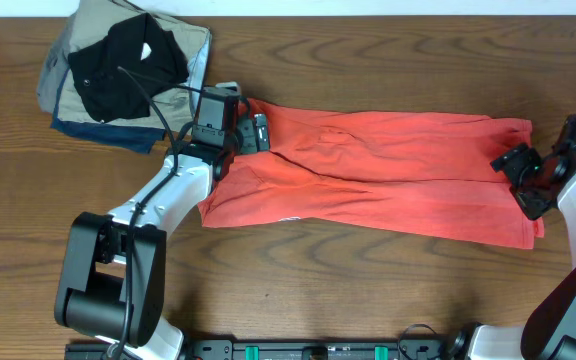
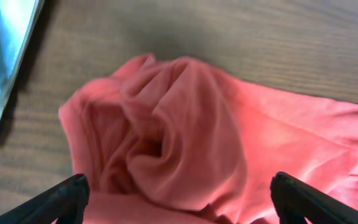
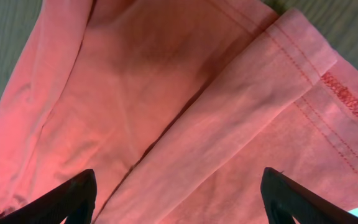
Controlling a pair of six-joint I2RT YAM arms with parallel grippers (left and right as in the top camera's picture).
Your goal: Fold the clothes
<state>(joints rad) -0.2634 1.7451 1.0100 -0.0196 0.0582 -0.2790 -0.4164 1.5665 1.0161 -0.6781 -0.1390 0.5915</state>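
The clothes (image 1: 388, 170), a coral-red shirt, lie as a long folded band across the wooden table. My left gripper (image 1: 255, 133) is open at the shirt's left end. In the left wrist view a bunched mound of the red fabric (image 2: 185, 124) rises between and beyond the wide-spread fingertips (image 2: 73, 194) of that gripper (image 2: 179, 198), which grip nothing. At the shirt's right end my right gripper (image 1: 519, 180) is open too. Its wrist view has this gripper (image 3: 178, 186) hovering over flat folded layers and a stitched hem (image 3: 303, 68). The lettering and neck tag are hidden.
A stack of folded garments (image 1: 118, 70), black on top of khaki, light blue and navy, sits at the back left, close to my left gripper. Its pale edge (image 2: 5, 50) shows in the left wrist view. Bare wood (image 1: 368, 60) lies behind and in front of the shirt.
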